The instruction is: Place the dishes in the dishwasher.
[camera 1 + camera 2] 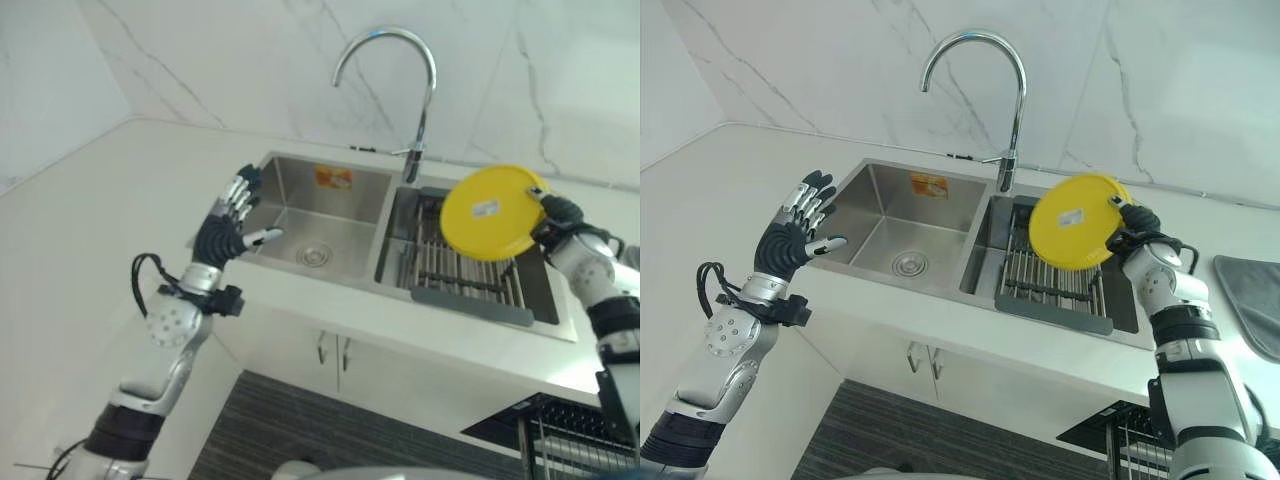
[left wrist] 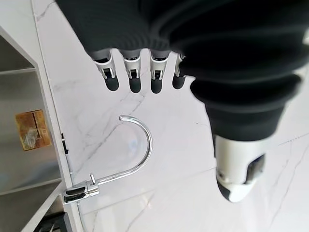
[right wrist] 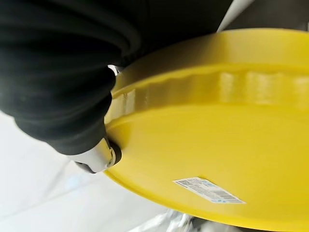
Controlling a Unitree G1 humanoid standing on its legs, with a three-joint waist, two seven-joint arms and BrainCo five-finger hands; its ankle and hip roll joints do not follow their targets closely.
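Right hand: my right hand [image 1: 1140, 228] has its fingers curled round the edge of a round yellow plastic plate [image 1: 1076, 221], thumb [image 3: 99, 157] pressed on the rim, pinching it.
Plate: held up on edge in the air above the right basin, its underside with a small white sticker [image 1: 486, 208] turned toward my head.
Left hand: my left hand [image 1: 790, 240] is raised over the tabletop by the left basin's corner, fingers [image 2: 133, 75] straight and spread, holding nothing.
Right basin: the right half of the stainless steel double sink [image 1: 980, 235] holds a metal wire rack with a dark grey frame [image 1: 1052, 290], directly below the plate; I see nothing on its bars.
Left basin: bare steel with a round drain [image 1: 908, 264] and an orange label [image 1: 929, 184] on its back wall.
In the way: a tall curved chrome tap [image 1: 985, 95] stands behind the divider, just beside the plate's left edge.
Tabletop: white stone tabletop [image 1: 730, 170] runs round the sink; a grey mat [image 1: 1250, 300] lies at its right end.
Below: a dark wire basket [image 1: 575, 430] shows under the tabletop's edge, beneath my right arm.
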